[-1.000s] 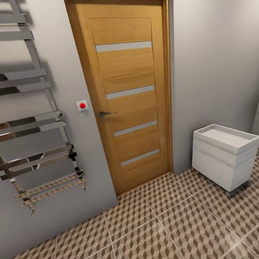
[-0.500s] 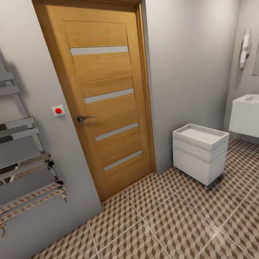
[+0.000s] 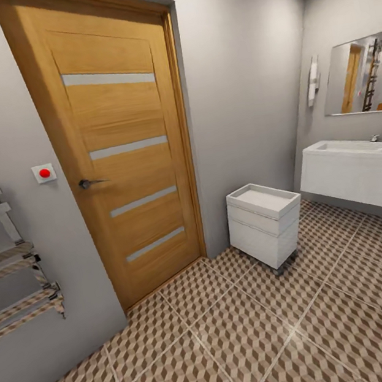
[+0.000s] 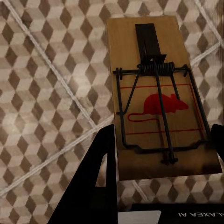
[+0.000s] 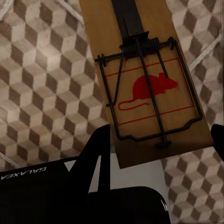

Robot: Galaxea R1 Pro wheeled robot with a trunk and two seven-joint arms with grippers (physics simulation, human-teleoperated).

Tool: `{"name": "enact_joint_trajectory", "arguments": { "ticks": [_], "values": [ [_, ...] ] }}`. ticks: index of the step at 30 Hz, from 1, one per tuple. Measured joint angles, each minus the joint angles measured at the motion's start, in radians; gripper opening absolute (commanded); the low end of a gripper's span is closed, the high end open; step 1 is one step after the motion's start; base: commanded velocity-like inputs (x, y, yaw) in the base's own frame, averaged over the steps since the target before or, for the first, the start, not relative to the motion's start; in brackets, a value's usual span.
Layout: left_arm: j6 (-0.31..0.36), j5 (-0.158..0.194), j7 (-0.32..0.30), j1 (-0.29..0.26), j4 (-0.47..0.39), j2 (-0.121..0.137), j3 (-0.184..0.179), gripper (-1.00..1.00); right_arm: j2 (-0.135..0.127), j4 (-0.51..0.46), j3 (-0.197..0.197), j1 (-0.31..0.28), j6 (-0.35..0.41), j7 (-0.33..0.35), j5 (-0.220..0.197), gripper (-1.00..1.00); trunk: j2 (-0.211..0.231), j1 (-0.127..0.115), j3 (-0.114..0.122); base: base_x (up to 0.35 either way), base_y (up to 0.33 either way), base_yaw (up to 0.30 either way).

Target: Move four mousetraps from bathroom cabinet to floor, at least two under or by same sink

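Both grippers carry a mousetrap above the tiled bathroom floor.

The left gripper (image 4: 161,140) is clamped on a mousetrap (image 4: 161,100), one dark finger (image 4: 100,158) against each long edge of the wooden board, its wire spring and red mouse print facing up. The right gripper (image 5: 161,137) grips a second mousetrap (image 5: 147,79) the same way. Under both lies the cube-pattern bathroom floor (image 3: 252,336). Ahead stand an oak door (image 3: 118,147), a white wheeled unit (image 3: 263,223) in the floor's far corner, and the sink (image 3: 362,171) along the right wall under a mirror (image 3: 361,75).
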Motion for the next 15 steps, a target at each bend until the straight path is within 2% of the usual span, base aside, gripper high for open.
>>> {"name": "enact_joint_trajectory", "arguments": {
  "ticks": [3,10,13,15],
  "values": [
    [-0.001,-0.014,0.0,0.0,-0.001,-0.001,-0.001,-1.0,0.0,0.0,0.0,0.0,0.001,-0.001,0.0,-1.0,0.0,0.0,0.0,0.232,0.0,-0.3],
    [-0.001,-0.102,0.0,0.0,-0.001,-0.012,-0.002,-1.0,0.0,0.0,0.0,0.0,0.001,-0.001,0.0,-1.0,0.0,0.0,0.0,0.305,0.0,-0.3],
    [-0.001,-0.12,0.0,0.0,-0.001,-0.015,-0.002,-1.0,0.0,0.0,0.0,0.0,0.0,-0.002,0.0,-1.0,0.0,0.0,0.0,0.318,0.0,-0.285],
    [-0.001,-0.127,0.0,0.0,-0.001,-0.017,-0.002,-1.0,0.0,0.0,0.0,0.0,-0.001,-0.002,0.0,-1.0,0.0,0.0,0.0,0.321,0.0,-0.108]
  ]
}}
